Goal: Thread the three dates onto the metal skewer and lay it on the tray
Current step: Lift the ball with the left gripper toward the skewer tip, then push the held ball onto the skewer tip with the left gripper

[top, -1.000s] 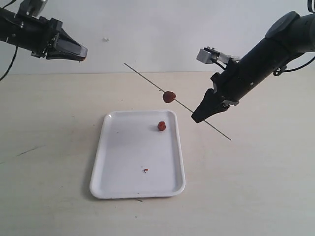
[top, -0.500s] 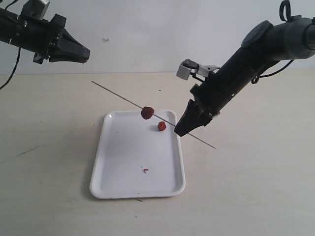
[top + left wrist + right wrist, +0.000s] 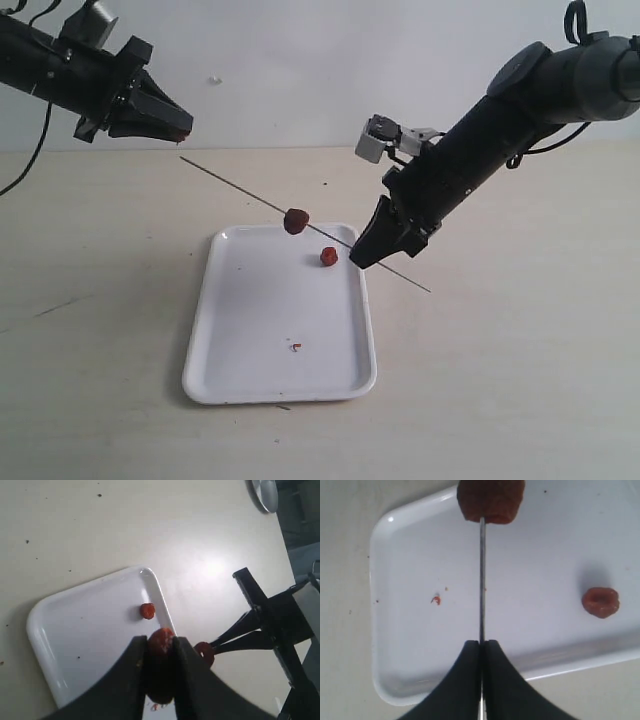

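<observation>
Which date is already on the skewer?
The airborne date pierced by the skewer; another lies loose on the tray, the third date is in the left claw.

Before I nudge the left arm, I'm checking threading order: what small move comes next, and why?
Probably ease the left fingers down so the held date meets the free end of the skewer, just below them in the exterior view. The right fingers are shut on the skewer, the threaded date sits midway, and the loose date lies on the tray.
</observation>
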Controlling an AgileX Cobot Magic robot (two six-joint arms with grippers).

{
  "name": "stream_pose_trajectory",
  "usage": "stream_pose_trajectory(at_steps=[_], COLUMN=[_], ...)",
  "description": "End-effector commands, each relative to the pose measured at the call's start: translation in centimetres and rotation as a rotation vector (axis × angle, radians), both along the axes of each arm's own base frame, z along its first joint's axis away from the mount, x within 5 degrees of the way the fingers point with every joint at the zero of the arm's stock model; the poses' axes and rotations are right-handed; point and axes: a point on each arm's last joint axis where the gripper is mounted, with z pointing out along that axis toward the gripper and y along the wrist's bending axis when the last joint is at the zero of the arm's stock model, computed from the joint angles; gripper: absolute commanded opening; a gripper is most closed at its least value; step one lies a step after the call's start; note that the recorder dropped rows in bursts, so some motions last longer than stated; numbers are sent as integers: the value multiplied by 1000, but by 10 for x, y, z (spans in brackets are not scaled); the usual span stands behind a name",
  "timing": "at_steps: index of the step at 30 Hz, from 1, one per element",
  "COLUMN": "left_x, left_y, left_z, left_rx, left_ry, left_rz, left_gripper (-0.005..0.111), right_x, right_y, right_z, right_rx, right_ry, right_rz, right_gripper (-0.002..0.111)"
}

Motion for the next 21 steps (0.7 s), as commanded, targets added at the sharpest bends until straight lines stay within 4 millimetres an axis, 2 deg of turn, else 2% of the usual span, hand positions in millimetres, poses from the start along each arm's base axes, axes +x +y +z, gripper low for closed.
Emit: stream_pose_trajectory(at_steps=[1,4,9,13,21], left_x=[-7,-13,-23,-24,-24], left_y=[-1,-1,-2,-5,-7], left_z=[11,12,12,10,13], left_rx=[21,24,6,-55,-116], left_ry=[0,-1,0,-2,2], left_rz=[1,-9,-24,-23,-5], left_gripper=[18,18,18,18,18], right_x=[7,9,8,3,2], right_y=[-15,-23,-24,-20,-21], right_z=[3,5,6,9,8], right_rx=[23,55,75,116,102], right_ry=[-34,-42,-30,-7,-10], right_rz=[-61,-93,-84,-23,-11], right_gripper=[0,0,0,0,0])
